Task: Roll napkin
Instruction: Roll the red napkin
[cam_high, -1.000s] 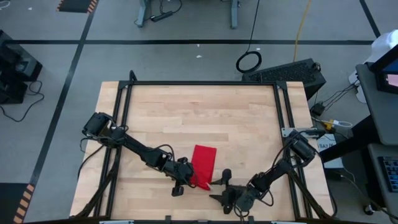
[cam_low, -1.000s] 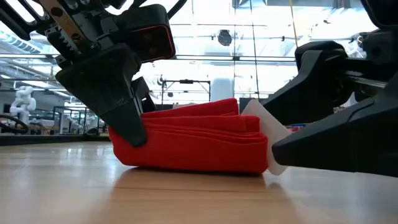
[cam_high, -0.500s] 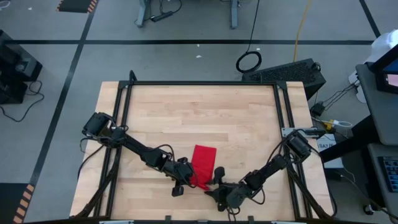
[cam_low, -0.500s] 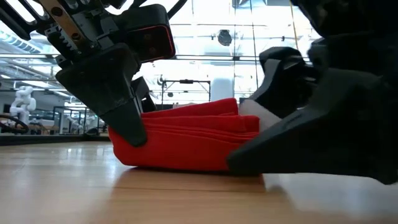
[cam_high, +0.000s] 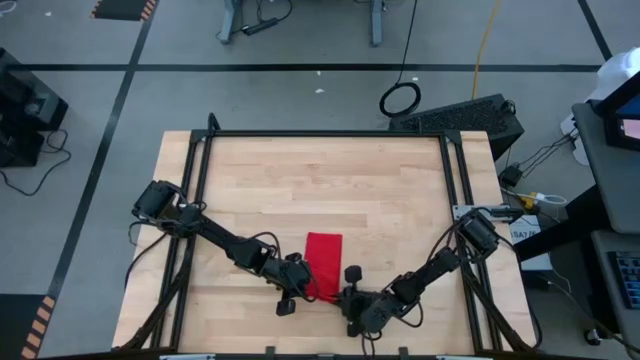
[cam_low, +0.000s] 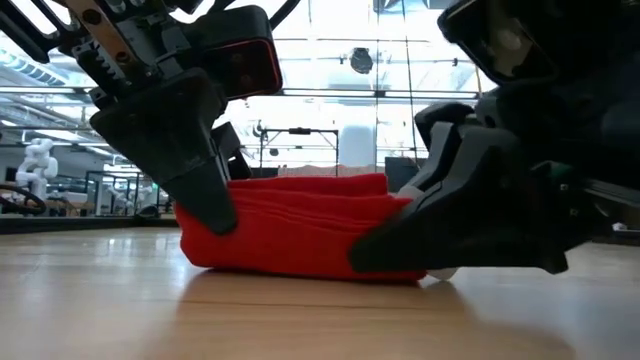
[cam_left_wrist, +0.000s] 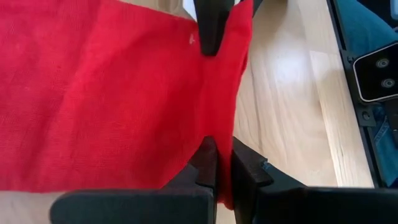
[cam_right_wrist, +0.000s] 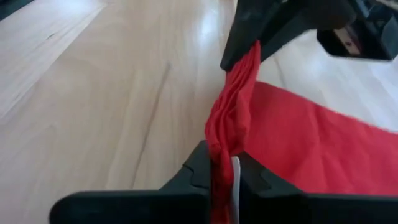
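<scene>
Pale wood-grain table (cam_high: 380, 200) | soft red napkin (cam_high: 322, 255) bunched | left gripper (cam_high: 300, 295), right gripper (cam_high: 343, 296) jaws pinching its edge

From my seat, the far half of the counter (cam_high: 320, 170) is bare wood, so I could pass a gripper anywhere across it. The crowding sits at the near edge: the left gripper (cam_high: 300, 296) and the right gripper (cam_high: 348, 296) are both clamped on the napkin (cam_high: 322, 262) from either side, with hardly any gap between them (the cloth fills it). Each arm slants in from its own side, blocking the near corners. I see a black frame (cam_high: 325, 134) running along the counter's far edge and down both sides, fencing those approaches.
</scene>
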